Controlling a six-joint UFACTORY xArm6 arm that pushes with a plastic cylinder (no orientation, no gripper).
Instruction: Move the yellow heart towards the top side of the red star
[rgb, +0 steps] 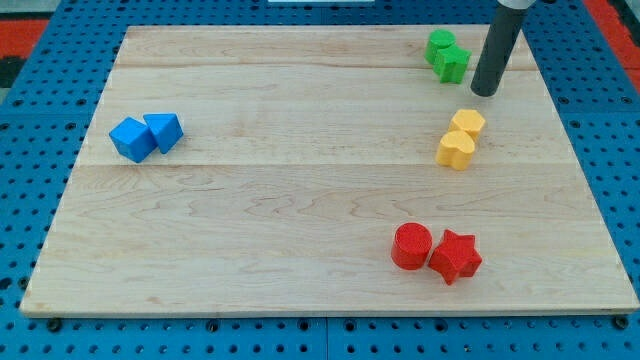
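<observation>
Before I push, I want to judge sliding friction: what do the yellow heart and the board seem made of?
Yellow heart: looks like painted wood or plastic, smooth matte, uniform colour; can't tell which. Board: pale wood, visible grain and plank seams, smooth finish.

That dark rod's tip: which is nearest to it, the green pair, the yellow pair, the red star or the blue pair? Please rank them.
From my tip, at the view's top right:
1. Green pair, just to its left.
2. Yellow pair, just below it.
3. Red star, toward the view's bottom.
4. Blue pair, far across at the view's left.
</observation>
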